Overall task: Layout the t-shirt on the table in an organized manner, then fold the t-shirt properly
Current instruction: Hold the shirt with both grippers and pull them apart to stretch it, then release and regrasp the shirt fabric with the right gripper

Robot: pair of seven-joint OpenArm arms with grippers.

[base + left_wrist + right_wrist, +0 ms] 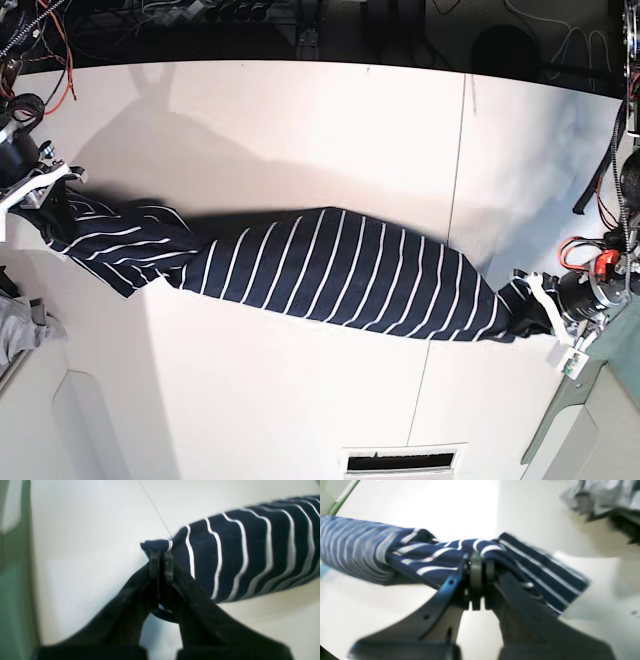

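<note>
In the left wrist view the left gripper (pixel 161 555) has its jaws clenched on a small navy tuft at one end of the t-shirt (pixel 250 552), and the striped cloth runs off from the jaws as a gathered roll toward the right of the picture, above the white desk (pixel 87 555); the view is soft, so I cannot tell which part of the garment the tuft is. In the right wrist view the right gripper (pixel 480 565) is likewise clenched on a bunched fold of the t-shirt (pixel 432 560), with the main length leading left and a loose striped flap, perhaps a sleeve, falling to the right; a crumpled grey cloth (pixel 602 495) lies near the top right corner, partly cut off. In the base view the t-shirt (pixel 330 265) stretches as one long twisted band across the desk (pixel 300 120), its long axis running between the right gripper (pixel 45 190) by the left edge and the left gripper (pixel 545 305) near the right edge. Each arm holds its own end, so spreading the shirt likely turns on untwisting the band; collar and hem stay hidden inside it.
</note>
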